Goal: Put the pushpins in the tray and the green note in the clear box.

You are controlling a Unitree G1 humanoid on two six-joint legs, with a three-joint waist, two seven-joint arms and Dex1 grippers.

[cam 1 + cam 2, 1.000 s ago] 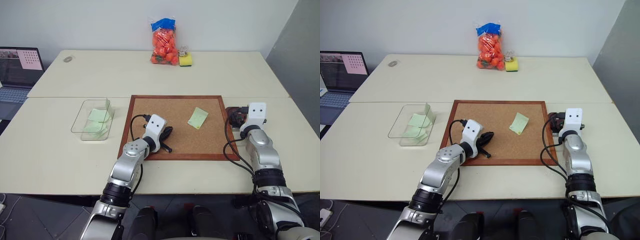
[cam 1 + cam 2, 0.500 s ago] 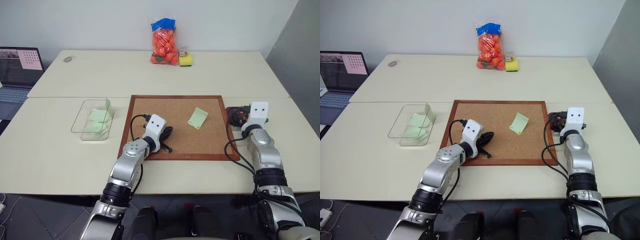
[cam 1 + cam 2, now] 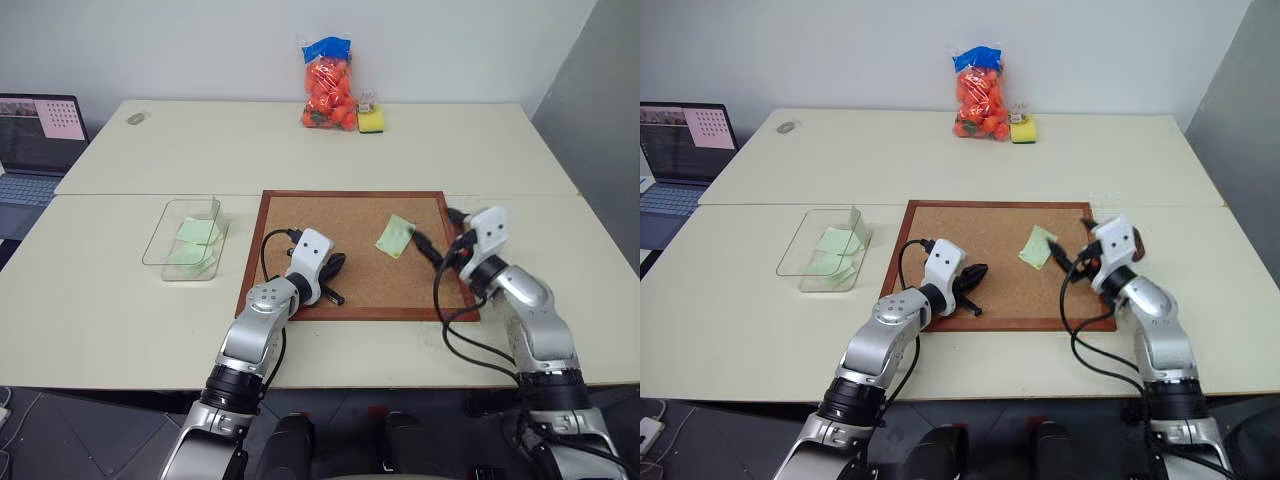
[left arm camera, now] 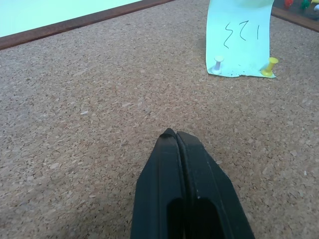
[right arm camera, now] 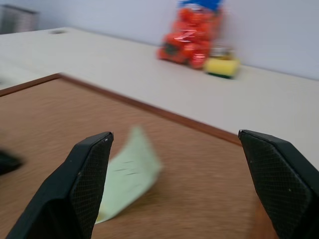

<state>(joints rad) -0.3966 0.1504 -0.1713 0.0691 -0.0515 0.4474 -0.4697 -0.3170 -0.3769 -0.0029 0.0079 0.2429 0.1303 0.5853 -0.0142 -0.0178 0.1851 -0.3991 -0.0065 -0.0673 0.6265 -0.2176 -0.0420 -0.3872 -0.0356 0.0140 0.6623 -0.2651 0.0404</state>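
- The small pale green square paper note (image 3: pixel 396 236) lies on the wood-framed corkboard (image 3: pixel 300 215), toward two o'clock, one end curling up; a white pushpin (image 4: pixel 217 64) and a yellow pushpin (image 4: pixel 269 65) pin its lower edge, so both must come out first.
- Handwriting on it looks like "521", though I cannot be sure.
- The right hand (image 3: pixel 432 243), fingers spread wide and empty, hovers just at the note's three o'clock side, probably lining up on a pin.
- The left hand (image 3: pixel 337 272), fingers pressed together on nothing, hangs over the board's seven o'clock area.
- The transparent plastic rectangular box (image 3: pixel 186 239), at nine o'clock on the counter (image 3: pixel 100 300), already holds green slips.
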